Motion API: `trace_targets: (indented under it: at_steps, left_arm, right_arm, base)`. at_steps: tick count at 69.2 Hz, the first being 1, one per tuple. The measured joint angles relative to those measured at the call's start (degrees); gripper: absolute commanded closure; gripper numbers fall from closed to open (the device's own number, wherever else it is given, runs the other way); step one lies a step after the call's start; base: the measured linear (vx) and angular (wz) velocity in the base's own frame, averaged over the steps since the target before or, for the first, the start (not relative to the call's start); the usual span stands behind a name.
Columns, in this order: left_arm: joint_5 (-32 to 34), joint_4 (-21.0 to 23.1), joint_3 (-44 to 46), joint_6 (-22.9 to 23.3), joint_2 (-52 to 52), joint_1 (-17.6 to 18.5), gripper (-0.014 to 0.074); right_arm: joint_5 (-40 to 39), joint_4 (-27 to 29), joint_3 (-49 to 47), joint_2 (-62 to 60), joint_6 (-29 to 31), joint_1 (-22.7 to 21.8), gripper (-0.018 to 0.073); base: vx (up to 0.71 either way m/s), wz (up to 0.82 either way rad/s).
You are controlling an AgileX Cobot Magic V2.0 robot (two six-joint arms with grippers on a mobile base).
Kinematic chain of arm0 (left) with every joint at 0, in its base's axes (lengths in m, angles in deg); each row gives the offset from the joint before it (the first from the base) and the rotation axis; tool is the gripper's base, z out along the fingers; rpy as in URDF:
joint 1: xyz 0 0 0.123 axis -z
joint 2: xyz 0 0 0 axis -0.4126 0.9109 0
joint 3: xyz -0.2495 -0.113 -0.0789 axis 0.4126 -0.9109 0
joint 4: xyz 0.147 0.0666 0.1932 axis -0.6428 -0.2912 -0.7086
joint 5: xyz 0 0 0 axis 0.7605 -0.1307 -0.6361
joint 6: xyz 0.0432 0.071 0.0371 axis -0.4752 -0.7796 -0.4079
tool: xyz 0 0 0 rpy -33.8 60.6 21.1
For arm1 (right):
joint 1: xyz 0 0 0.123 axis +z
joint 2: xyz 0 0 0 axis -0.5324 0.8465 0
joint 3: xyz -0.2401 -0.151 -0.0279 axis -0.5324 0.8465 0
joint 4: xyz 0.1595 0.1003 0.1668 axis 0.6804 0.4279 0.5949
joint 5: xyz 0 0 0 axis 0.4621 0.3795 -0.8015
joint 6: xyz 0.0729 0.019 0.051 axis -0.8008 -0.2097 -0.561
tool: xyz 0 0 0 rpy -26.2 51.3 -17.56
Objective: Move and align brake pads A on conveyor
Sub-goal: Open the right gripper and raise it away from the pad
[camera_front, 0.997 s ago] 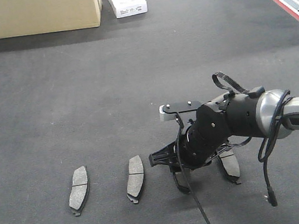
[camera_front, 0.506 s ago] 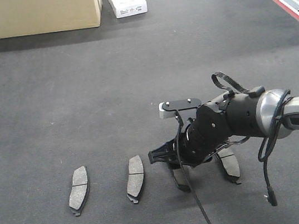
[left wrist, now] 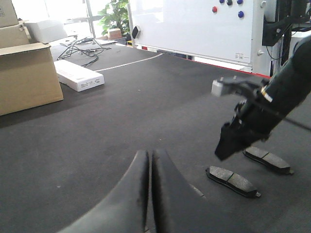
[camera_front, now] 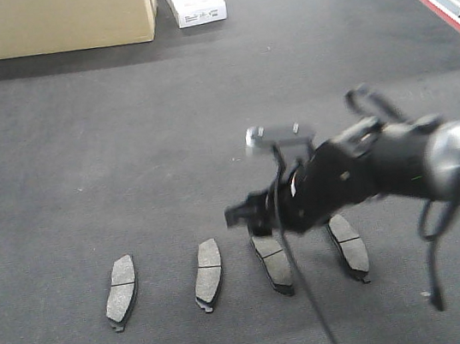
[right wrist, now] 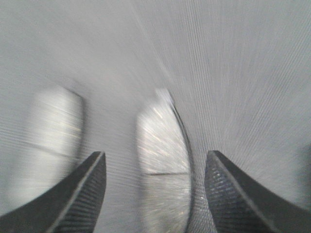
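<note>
Four brake pads A (camera_front: pixel 121 292) lie in a row on the dark conveyor (camera_front: pixel 123 153), near its front edge, each well apart from its neighbour. The right arm (camera_front: pixel 403 168) reaches in from the right, motion-blurred, above the third pad (camera_front: pixel 272 262). Its right pincer (right wrist: pixel 153 194) is spread wide and empty, fingers (right wrist: pixel 73 199) straddling that pad without touching. The left pincer (left wrist: pixel 149 194) is clenched, empty.

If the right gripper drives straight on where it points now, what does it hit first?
Probably the brake pad lying between the open fingers of the right gripper, on the conveyor. The wrist view is motion-blurred, so depth is uncertain.
</note>
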Motion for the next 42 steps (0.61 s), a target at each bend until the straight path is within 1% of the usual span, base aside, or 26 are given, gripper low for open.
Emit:
trace_targets:
  at_steps: [9, 15, 22, 36, 42]
  left_arm:
    - [0.00, 0.00, 0.00, 0.00, 0.00, 0.00, 0.0600]
    - [0.00, 0.00, 0.00, 0.00, 0.00, 0.00, 0.0600]
    - [0.00, 0.00, 0.00, 0.00, 0.00, 0.00, 0.0600]
    - [0.00, 0.00, 0.00, 0.00, 0.00, 0.00, 0.0600]
    - [0.00, 0.00, 0.00, 0.00, 0.00, 0.00, 0.0600]
  right_arm:
    - [1.19, -2.83, 0.00, -7.36, 0.00, 0.00, 0.0332]
    - [2.06, -4.70, 0.32, -13.03, 0.00, 0.00, 0.0454]
    - [1.29, -7.90, 3.26, -19.56, 0.00, 0.00, 0.0576]
    - [-4.57, -15.22, 16.40, -33.59, 0.05, 0.00, 0.0569]
    - [-5.84, -16.33, 21.25, -40.59, 0.11, 0.00, 0.0569]
  base:
    - [0.00, 0.00]
    - [0.00, 0.00]
    - [0.00, 0.00]
    - [0.00, 0.00]
    - [0.00, 0.00]
